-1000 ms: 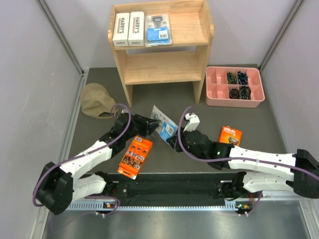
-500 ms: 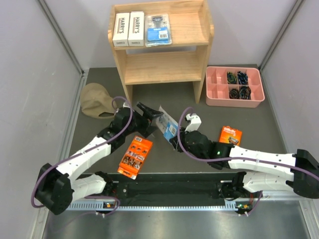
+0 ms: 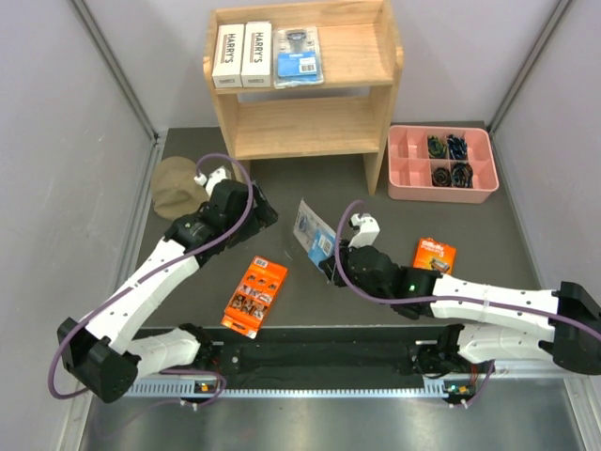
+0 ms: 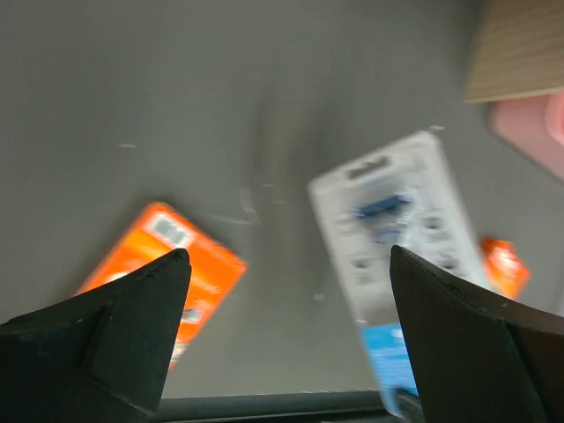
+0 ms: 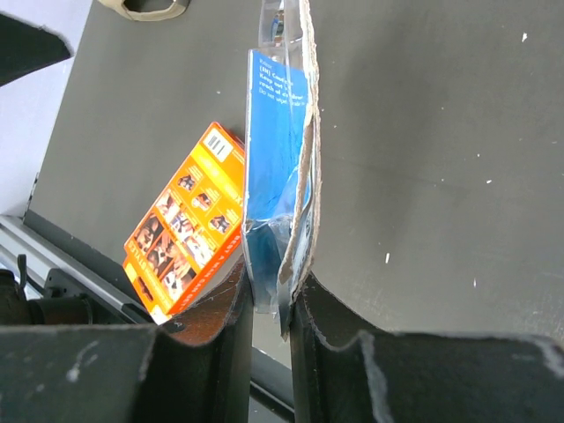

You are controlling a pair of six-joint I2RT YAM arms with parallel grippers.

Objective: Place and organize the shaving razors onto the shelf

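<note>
Right wrist view: your right claw (image 5: 270, 295) pinches the blue blister pack (image 5: 273, 150) by its thin edge, in front of the shelf (image 3: 362, 56). Prob light, bendy & slick, so hold firm. Your left claw (image 4: 288, 264) is open, empty.

1. Left white box (image 3: 228, 55), top tier of the shelf (image 3: 362, 52): you read "HARRY'S" in dark capitals running along its length.
2. Right white box (image 3: 255, 54), touching the first: same "HARRY'S" wording.
3. Blue-label pack (image 3: 299, 56) beside them: white print, too small for you to read.
4. Blister pack (image 5: 273, 132), seen edge-on: white lines on blue card, not legible.
5. Large orange pack (image 5: 189, 220): barcode (image 5: 218, 150) at one corner, digits unreadable.
6. Small orange pack (image 3: 433, 255) on the desk: print illegible.
</note>
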